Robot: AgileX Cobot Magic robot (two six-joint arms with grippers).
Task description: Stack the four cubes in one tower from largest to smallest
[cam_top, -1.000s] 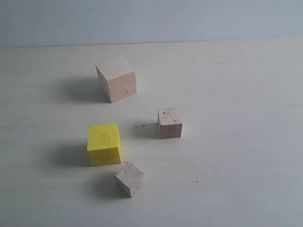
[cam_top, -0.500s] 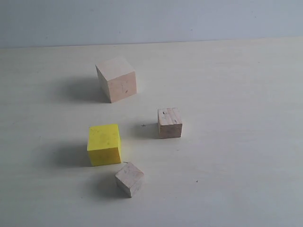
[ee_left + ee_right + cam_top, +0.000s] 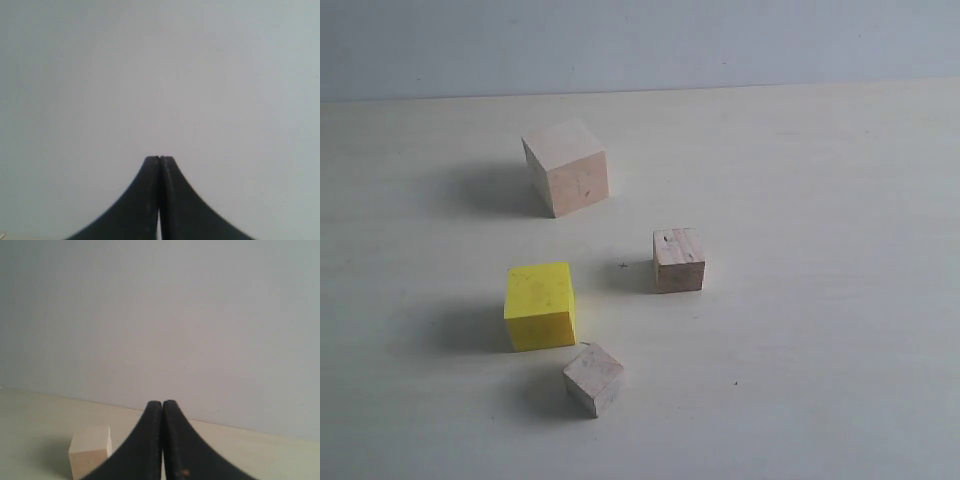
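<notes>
left end effector (image 3: 159,159): smooth, black, tapered

No change shows between the earlier exterior pictures and now. The large pale cube (image 3: 566,166) far left, the yellow cube (image 3: 540,305), the small cube (image 3: 678,259) and the smallest cube (image 3: 593,379) nearest show no shift on the table (image 3: 820,300).

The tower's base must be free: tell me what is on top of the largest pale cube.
Nothing: the largest pale cube has a bare top. Its underside, against the table, is hidden.
</notes>
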